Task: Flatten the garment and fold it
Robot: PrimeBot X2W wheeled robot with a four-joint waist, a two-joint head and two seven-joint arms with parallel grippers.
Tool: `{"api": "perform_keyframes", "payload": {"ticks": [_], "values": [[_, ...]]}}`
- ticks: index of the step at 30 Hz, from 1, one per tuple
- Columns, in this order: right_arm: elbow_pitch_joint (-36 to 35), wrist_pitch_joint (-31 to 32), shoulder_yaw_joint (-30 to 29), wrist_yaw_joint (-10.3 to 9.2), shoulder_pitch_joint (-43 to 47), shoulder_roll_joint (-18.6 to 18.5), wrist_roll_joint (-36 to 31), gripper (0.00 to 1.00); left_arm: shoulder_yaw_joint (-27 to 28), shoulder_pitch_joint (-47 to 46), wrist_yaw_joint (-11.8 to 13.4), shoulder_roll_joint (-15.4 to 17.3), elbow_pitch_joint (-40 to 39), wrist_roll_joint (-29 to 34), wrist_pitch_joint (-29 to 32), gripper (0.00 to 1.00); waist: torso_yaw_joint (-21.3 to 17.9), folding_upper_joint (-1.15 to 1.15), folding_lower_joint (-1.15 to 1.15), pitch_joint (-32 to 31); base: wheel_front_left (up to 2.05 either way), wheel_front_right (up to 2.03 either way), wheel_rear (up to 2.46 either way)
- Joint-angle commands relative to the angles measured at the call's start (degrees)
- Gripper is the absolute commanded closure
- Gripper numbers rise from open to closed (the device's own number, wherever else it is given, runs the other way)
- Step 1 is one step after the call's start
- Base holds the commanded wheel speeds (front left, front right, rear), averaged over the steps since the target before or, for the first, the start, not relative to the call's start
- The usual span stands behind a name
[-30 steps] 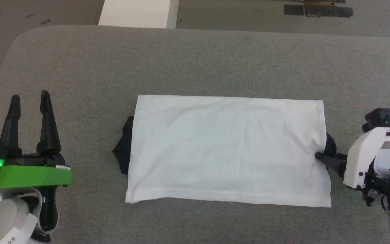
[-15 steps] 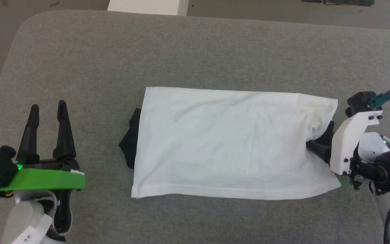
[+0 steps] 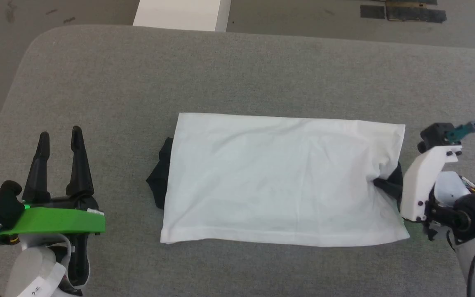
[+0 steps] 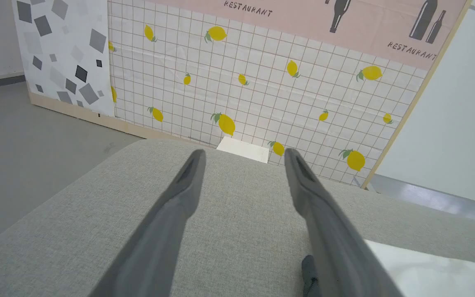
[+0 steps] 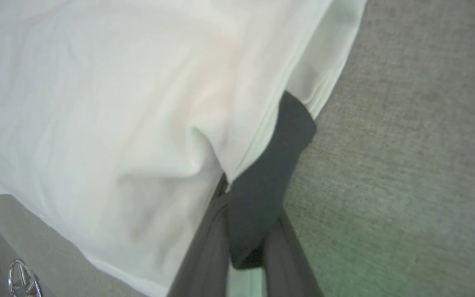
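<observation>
Two grippers are in view, and one is engaged. The right gripper (image 3: 379, 182) is at the right-hand short edge of the garment (image 3: 278, 181). In its own wrist view the right gripper (image 5: 248, 206) has its fingers drawn in on a tongue of black sleeve fabric (image 5: 270, 165), just where that fabric leaves the white hem. How much of the white layer is also pinched cannot be told. The left gripper (image 3: 60, 132) hovers over bare table (image 3: 237, 70) well to the left of the cloth. Its fingers are spread and hold nothing, as its wrist view confirms (image 4: 244, 152).

Position of work: the garment lies mid-table as a white rectangle, long side across the robot. Black sleeve fabric also protrudes at the left short edge (image 3: 159, 183).

Change noted: the head camera has shifted over the last second, so the apparent drift of the table edge is disregarded. Measured against the cloth itself, half a second ago the right edge was ballooned and its far corner stood proud. That edge now lies lower and squarer, with one pucker left where the fingers bite. The left gripper's pose is unaltered.

Assessment: the right arm appears to be testing or resetting its hold, not carrying a fold across. The body reads largely flat, and the crosswise fold is judged already made. The pucker and the protruding black fabric are the defects to clear first.
</observation>
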Motion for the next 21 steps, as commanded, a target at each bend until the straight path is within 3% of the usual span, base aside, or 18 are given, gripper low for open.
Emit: {"api": "perform_keyframes", "payload": {"ticks": [1, 7, 15, 21], "values": [[1.06, 0.32, -0.87, 0.18, 2.26, -0.62, -0.28, 1.00, -0.01, 0.56, -0.38, -0.07, 0.08, 0.83, -0.21, 0.00, -0.52, 0.00, 0.00, -0.90, 0.00, 0.00, 0.00], [1.63, 0.75, -10.10, 0.18, 4.09, -3.34, -5.10, 1.00, -0.69, 1.41, -0.38, 0.10, -0.10, 0.68, -0.21, 0.00, -0.96, 0.00, 0.00, -1.86, 0.00, 0.00, 0.00], [0.85, 3.15, -22.22, 0.18, 4.25, -3.23, -17.07, 1.00, -1.55, 1.72, -0.39, 0.63, 0.30, -0.05, -0.21, 0.00, -0.83, 0.00, 0.00, -2.11, 0.00, 0.00, 0.00], [-5.00, 6.26, -21.53, 0.18, 3.86, -0.46, -19.76, 1.00, -1.19, 2.66, -0.39, 0.63, 0.39, -0.10, -0.21, 0.00, -1.38, 0.00, 0.00, -3.08, 0.00, 0.00, 0.00]]}}
